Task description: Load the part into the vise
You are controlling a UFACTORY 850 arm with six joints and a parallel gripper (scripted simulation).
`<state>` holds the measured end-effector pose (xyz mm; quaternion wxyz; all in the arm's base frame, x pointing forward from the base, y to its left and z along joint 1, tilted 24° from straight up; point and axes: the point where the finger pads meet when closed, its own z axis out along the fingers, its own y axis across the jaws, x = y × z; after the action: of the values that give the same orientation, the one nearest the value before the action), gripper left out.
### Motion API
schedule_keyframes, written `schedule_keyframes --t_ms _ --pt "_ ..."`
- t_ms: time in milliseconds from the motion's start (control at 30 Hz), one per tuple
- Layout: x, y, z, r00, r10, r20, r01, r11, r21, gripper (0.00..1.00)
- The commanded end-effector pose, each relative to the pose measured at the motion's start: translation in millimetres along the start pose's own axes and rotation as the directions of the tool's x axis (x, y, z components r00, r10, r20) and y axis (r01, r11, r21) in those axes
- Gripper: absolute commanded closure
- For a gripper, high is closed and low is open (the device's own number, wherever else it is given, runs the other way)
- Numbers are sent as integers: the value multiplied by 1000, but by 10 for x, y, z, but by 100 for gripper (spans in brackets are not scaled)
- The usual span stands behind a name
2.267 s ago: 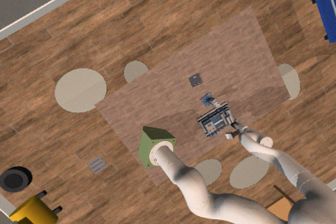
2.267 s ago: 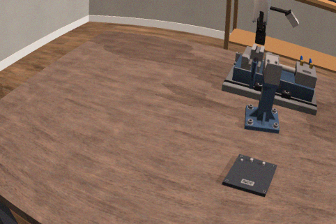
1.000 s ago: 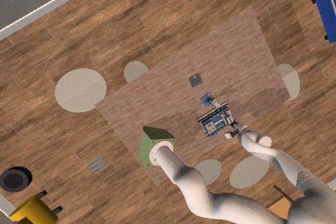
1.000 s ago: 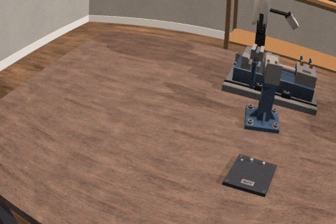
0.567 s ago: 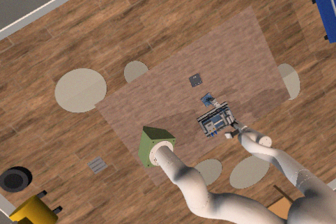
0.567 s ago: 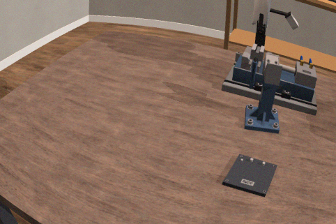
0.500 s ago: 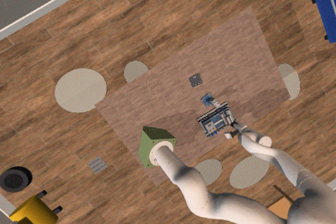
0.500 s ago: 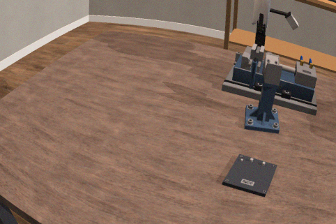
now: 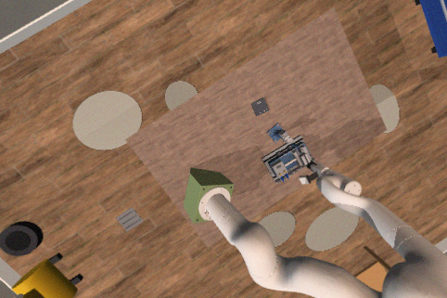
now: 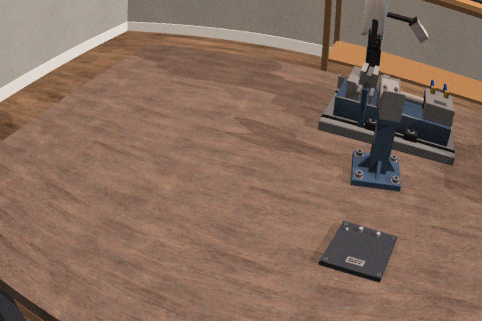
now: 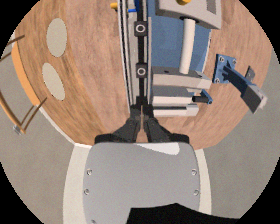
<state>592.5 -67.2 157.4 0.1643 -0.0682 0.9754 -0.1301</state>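
Tool is held above the vise — fingers pressed together, nothing gripped; infeed plate is seen bare.

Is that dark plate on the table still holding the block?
No, bare: the infeed plate shows only its small pins and label in the exterior view.

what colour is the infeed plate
Dark grey, with a small white label; clearest in the exterior view.

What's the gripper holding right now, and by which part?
Nothing. The black gripper has its fingers shut together with nothing between them, poised over the far end of the blue-and-grey vise.
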Motion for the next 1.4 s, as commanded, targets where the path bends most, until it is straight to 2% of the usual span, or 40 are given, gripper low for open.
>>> schedule_keyframes --t_ms 0,1367 --pt "-8 -1 -5 1000 0 2 0 1000 0 100" --pt "-8 39 -5 1000 0 1 0 1000 0 100"
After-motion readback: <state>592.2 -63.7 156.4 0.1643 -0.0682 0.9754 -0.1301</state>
